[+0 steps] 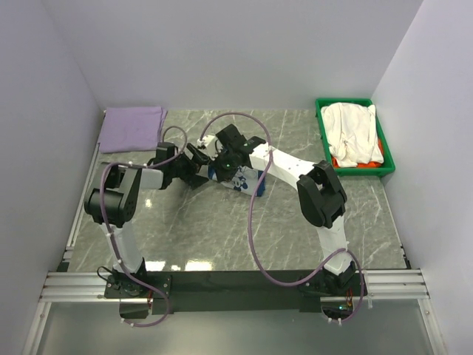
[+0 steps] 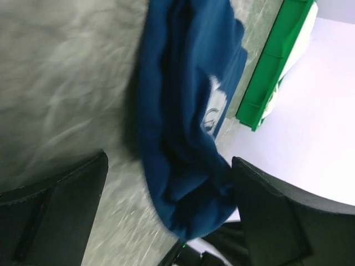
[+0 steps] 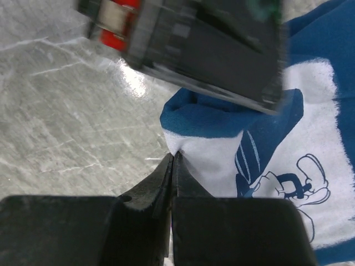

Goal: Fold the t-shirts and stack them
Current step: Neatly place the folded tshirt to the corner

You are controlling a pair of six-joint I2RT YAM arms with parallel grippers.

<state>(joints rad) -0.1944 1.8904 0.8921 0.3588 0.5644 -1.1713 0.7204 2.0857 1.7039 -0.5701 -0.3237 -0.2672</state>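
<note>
The navy t-shirt [image 1: 242, 180] with a white print is bunched at the table's middle, partly hidden under the right gripper. My right gripper [image 3: 173, 158] is shut on the shirt's white printed edge [image 3: 211, 166]; in the top view it [image 1: 220, 166] sits over the shirt. My left gripper [image 2: 166, 205] is open, its fingers [image 2: 55, 210] wide apart with a hanging fold of the navy shirt [image 2: 183, 138] between them; it [image 1: 198, 166] is just left of the right gripper. The lavender t-shirt [image 1: 133, 127] lies folded at the back left. The white t-shirt [image 1: 353, 132] lies over the orange-red one [image 1: 341, 162].
The green plastic bin [image 1: 387, 148] stands at the back right and holds the white and orange-red shirts; it also shows in the left wrist view [image 2: 272, 66]. White walls close in the table on the left, back and right. The left gripper's body [image 3: 194, 39] is close beside the right gripper.
</note>
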